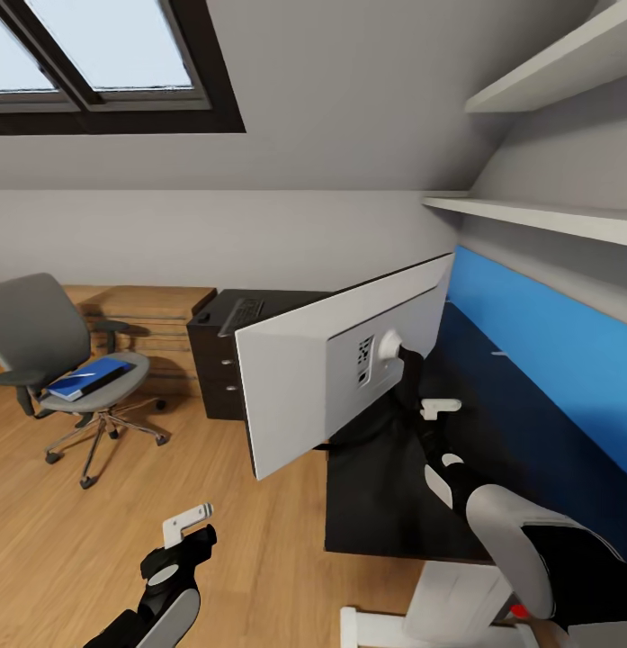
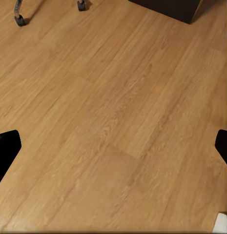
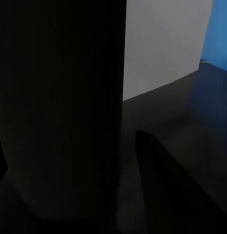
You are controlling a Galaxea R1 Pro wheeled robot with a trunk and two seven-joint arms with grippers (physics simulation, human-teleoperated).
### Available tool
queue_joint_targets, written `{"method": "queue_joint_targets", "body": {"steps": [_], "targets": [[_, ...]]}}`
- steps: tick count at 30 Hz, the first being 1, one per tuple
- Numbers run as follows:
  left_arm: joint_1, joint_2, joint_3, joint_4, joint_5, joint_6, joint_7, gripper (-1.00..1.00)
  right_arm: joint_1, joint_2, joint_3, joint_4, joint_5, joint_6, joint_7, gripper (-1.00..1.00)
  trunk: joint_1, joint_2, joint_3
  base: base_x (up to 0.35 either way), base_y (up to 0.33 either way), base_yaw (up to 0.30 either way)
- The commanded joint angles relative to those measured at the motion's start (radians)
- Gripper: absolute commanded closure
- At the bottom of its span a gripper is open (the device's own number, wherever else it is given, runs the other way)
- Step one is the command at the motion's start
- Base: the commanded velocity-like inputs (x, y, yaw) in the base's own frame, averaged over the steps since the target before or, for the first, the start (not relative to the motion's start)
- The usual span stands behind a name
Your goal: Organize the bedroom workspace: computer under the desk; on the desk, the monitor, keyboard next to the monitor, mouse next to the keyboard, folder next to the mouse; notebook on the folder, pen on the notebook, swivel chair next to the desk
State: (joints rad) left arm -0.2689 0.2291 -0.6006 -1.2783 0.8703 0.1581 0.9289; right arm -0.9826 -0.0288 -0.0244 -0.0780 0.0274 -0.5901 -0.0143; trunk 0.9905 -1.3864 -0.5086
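Although its glossy black top fills the right of the head view, the rectangular desk with its blue rear panel is cut off by the frame and partly hidden by the right arm. Over its left edge hangs the large thin monitor, its pale back turned to the camera and its screen side hidden; the slim black stand runs down behind it into shadow. The right gripper sits at that stand, and the right wrist view is nearly all dark, so whether it clasps the stand cannot be told. Well apart on the wooden floor stands the grey swivel chair, with the flat bright blue folder on its seat. The long dark keyboard lies on the dark drawer unit, small and hard to read. The left gripper hangs over bare floor, fingers spread wide, grasping nothing.
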Motion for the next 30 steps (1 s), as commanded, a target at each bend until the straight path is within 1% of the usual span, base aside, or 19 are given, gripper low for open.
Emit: {"method": "queue_joint_targets", "body": {"steps": [1,15,20,30], "targets": [[-0.001,0.001,-0.002,-0.002,0.002,0.006,0.007,-1.0,-0.001,0.0,0.02,0.001,-0.012,-0.003,-0.002,1.0,0.0,-0.001,-0.001,0.0,-0.224,0.0],[-0.001,0.001,-0.001,0.0,0.003,0.006,0.007,-1.0,-0.001,-0.002,0.019,0.001,-0.012,-0.005,-0.001,1.0,0.0,-0.001,-0.001,0.0,-0.216,0.0],[-0.001,0.001,-0.001,0.0,0.002,0.006,0.007,-1.0,-0.001,-0.002,0.018,0.001,-0.012,-0.005,-0.002,1.0,0.0,-0.001,-0.001,0.0,-0.096,0.0],[-0.001,0.001,0.001,0.0,0.0,0.006,0.012,-1.0,-0.001,-0.002,0.018,0.001,-0.012,-0.005,-0.003,1.0,0.0,-0.001,-0.001,0.0,-0.01,0.0]]}}
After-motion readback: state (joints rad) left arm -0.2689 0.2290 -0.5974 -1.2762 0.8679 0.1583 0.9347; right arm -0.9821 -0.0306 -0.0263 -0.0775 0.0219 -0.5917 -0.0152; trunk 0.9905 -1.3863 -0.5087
